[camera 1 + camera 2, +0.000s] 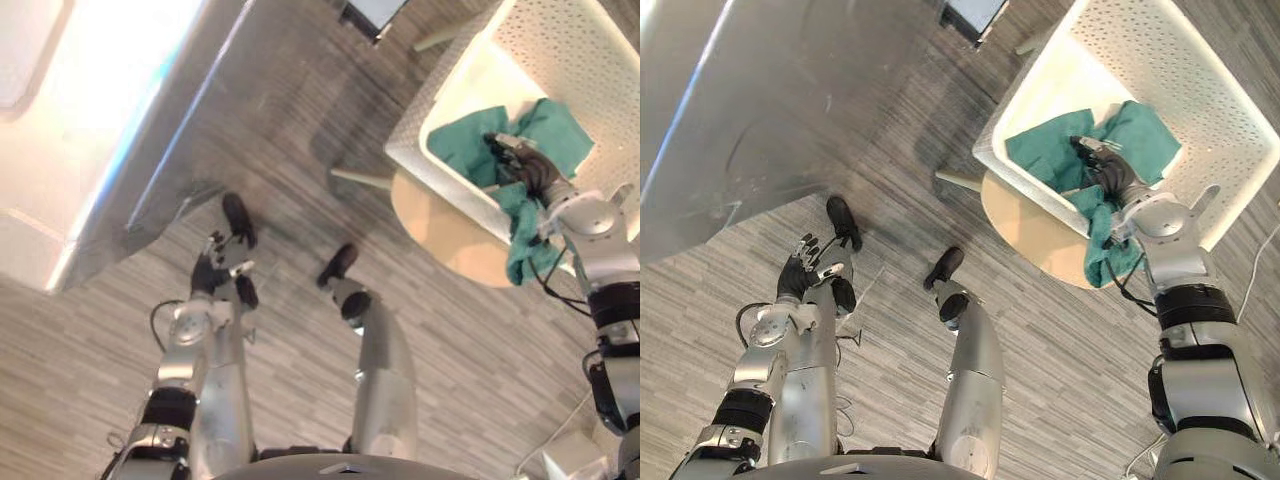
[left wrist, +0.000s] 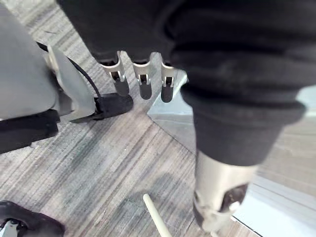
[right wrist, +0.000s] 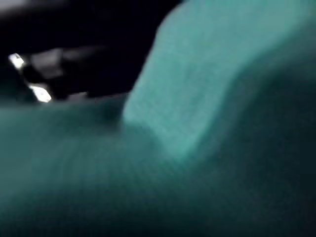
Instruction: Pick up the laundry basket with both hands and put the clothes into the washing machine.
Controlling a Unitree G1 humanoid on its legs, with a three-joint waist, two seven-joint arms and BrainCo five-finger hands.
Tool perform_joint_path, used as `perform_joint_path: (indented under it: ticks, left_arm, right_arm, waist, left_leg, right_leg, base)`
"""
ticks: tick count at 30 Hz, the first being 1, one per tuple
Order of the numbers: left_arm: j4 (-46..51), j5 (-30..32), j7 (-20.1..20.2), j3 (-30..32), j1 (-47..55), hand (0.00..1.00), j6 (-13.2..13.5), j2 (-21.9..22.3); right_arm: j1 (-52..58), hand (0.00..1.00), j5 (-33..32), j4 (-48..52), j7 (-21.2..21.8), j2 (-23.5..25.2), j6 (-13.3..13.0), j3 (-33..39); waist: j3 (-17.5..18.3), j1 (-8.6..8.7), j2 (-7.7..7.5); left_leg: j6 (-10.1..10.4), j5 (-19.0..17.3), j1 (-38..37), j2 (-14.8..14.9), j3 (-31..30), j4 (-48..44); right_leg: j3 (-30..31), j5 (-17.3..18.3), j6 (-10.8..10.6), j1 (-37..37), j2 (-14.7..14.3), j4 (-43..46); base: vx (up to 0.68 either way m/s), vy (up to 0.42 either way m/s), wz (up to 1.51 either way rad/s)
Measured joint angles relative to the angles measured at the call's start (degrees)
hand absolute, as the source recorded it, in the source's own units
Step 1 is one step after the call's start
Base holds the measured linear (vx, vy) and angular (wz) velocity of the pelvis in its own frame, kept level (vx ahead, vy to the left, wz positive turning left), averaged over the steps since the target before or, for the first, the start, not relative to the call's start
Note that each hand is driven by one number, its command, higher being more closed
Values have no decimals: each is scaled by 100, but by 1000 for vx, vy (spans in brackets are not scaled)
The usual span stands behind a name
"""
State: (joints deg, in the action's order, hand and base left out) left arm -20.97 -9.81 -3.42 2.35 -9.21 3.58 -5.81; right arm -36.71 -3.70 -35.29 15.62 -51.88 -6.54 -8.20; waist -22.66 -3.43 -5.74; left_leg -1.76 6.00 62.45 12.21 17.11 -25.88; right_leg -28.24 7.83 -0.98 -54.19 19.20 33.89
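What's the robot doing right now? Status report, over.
Left hand open, hanging low near the floor. Right hand in the white laundry basket, on the green clothes. Basket on round wooden table; cloth trails over its rim.

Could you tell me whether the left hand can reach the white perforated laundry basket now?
Probably not: the left hand hangs open over the floor, well apart from the white perforated laundry basket.

Silver-grey arms [image 1: 1185,270] bear dark covers on right robot hand [image 1: 1108,175] and left robot hand [image 1: 797,274], whose silver fingers [image 2: 140,85] are dark-tipped.
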Motion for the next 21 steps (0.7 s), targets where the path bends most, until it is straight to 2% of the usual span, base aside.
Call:
perform_joint_path:
  ticks: [1, 2, 4, 7, 10, 17, 18, 21]
  left_arm:
    - [-11, 0, -12, 19, 0, 0, -19, 43]
    - [37, 0, -7, 14, -25, 0, -6, 32]
    - [60, -4, -12, 19, -27, 0, -1, 11]
    - [142, -3, -12, 102, -18, 0, -4, 9]
    - [216, -1, -19, 106, -7, 0, -5, 7]
    - [460, -13, -207, 95, 159, 0, 0, 31]
    - [458, -16, -239, 94, 205, 0, 1, 36]
    - [440, -29, -242, 103, 281, 0, 6, 35]
  right_arm:
    - [3, 100, 51, -20, -9, -15, 12, 30]
    - [10, 100, 147, -115, 2, -38, 21, 56]
    - [71, 100, 192, -346, -10, -34, 69, 59]
    - [243, 100, 187, -428, -6, 11, 104, 153]
    - [312, 100, 172, -600, -93, 297, 168, 338]
    - [554, 100, -679, -625, -747, 998, 184, 874]
    - [585, 100, -777, -643, -945, 1146, 211, 1032]
    - [600, 100, -874, -661, -1104, 1185, 309, 1140]
  waist:
    - [13, -67, 4]
    - [10, -98, 10]
    - [14, -183, 9]
    - [16, -240, 9]
    - [17, -273, 7]
    - [86, -291, 124]
    - [96, -293, 197]
    - [106, -296, 276]
  left_leg:
    - [164, -162, -67, 4, -85, -29]
    - [236, -139, -55, -11, -92, 23]
    - [250, -130, -75, -55, -114, 97]
    - [254, -127, -101, -72, -71, 296]
    - [264, -119, -224, -77, -60, 488]
    - [352, -37, -474, -63, -95, 703]
    - [354, 45, -575, -64, -154, 700]
    - [342, 151, -688, -63, -164, 722]
  right_leg:
    - [-43, -102, -57, -14, 2, 38]
    - [-66, -210, -62, -12, 33, -50]
    - [-84, -294, -121, 23, 51, -117]
    - [-181, -315, -100, 52, 57, -157]
    - [-291, -275, -22, 162, 52, -176]
    - [-371, -372, 86, 362, -64, -365]
    - [-391, -371, 84, 493, -89, -383]
    - [-400, -367, 74, 625, -104, -416]
  base:
    - [67, -14, -34]
    - [27, 13, -22]
    - [-40, 28, 12]
    - [-42, -12, 25]
    - [-45, -48, 19]
    - [-46, -63, -5]
    - [-31, -68, -3]
    - [-18, -58, -1]
